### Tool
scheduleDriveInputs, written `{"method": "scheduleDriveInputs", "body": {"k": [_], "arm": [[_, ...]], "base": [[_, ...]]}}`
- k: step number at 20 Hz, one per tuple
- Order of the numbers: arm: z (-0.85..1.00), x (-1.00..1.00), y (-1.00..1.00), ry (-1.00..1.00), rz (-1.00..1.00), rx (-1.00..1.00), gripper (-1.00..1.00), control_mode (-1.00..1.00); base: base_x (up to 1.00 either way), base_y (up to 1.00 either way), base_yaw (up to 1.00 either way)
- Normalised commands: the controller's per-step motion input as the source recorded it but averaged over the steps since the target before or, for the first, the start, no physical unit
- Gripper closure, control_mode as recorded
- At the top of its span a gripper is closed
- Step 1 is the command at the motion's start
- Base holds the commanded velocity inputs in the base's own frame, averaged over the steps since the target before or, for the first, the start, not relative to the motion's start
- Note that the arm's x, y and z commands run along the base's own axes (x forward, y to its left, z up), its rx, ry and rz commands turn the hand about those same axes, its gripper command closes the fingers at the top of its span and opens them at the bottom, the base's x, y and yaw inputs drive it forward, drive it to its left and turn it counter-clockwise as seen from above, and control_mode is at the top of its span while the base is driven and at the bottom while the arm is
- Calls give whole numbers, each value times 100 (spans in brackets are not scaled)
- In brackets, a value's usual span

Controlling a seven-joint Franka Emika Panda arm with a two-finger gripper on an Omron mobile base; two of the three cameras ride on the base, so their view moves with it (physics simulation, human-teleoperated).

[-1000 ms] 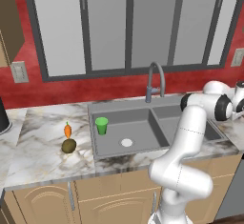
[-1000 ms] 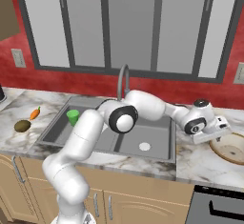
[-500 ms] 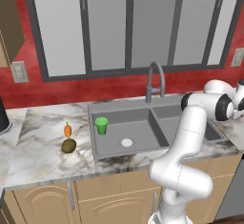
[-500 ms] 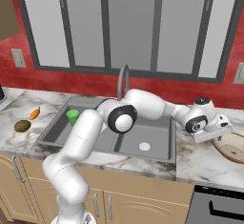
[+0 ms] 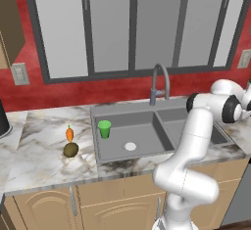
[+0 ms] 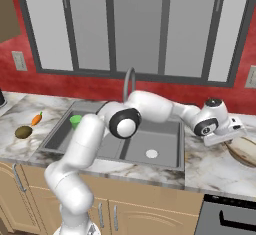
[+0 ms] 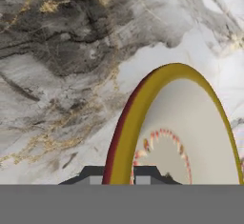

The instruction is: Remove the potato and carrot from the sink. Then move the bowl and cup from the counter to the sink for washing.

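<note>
Carrot (image 5: 69,134), potato (image 5: 71,149): left of frame, on counter (image 5: 39,160).
Cup (image 5: 104,128): in sink (image 5: 147,148), left basin.
Bowl (image 6: 243,150): right edge, cut off.
Gripper (image 7: 119,178): fingertips straddle bowl's rim in hand view, clamped on it.

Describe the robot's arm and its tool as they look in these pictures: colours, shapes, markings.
The arm is glossy white, built of rounded tubular links, with dark grey to black round caps and rings at the joints. No cables or markings show on it. At its end sits a boxy white hand, and the tool carries two small dark fingertips with paler pads.
</note>
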Motion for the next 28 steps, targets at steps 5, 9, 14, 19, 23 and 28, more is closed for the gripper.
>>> {"method": "scheduleDriveInputs", "body": {"k": [5, 9, 14, 19, 23, 28], "arm": [[30, -10, 13, -9, 0, 0, 100, -100], [30, -13, 15, -10, 0, 0, 100, -100], [32, -15, 18, -8, 0, 0, 100, -100], [32, -9, 26, -2, 0, 0, 100, -100], [31, -15, 30, 0, 0, 0, 100, -100], [28, -21, 32, 0, 1, 0, 100, -100]], "base": [[0, 0, 0], [0, 0, 0], [0, 0, 0], [0, 0, 0], [0, 0, 0], [0, 0, 0]]}}
